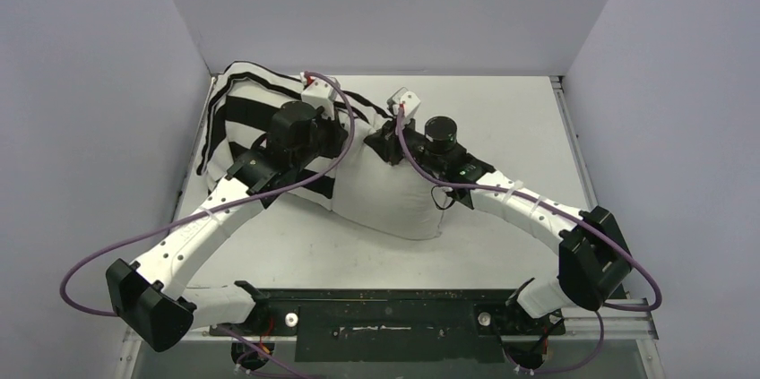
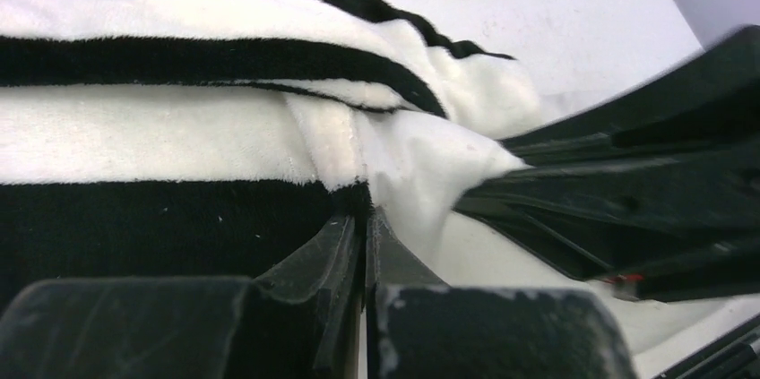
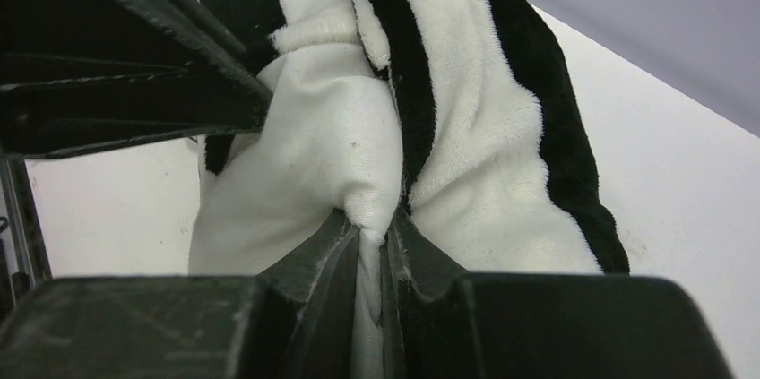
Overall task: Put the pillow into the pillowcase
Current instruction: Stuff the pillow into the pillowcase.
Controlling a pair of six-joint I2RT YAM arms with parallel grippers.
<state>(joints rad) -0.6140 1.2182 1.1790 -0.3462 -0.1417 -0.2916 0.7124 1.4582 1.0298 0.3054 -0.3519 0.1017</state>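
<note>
Pinching cloth on both sides, I have my left jaws pressed together on the hem of the pillowcase (image 2: 179, 137) and my right jaws nipping a fold of the pillow (image 3: 314, 146) just where it meets that hem. The pillow lies at the back left of the tabletop (image 1: 502, 119), its left part inside the striped sleeve and its right end bare and bulging toward the middle of the table. I judge it light, plump and springy, so it will balloon against the opening. The case looks limp and fleecy and is likely to bunch or slip from a shallow nip, so the hem's edge is the place to hold. The left wall and the tabletop's left edge crowd the case; open room lies to the right and on the near side.
</note>
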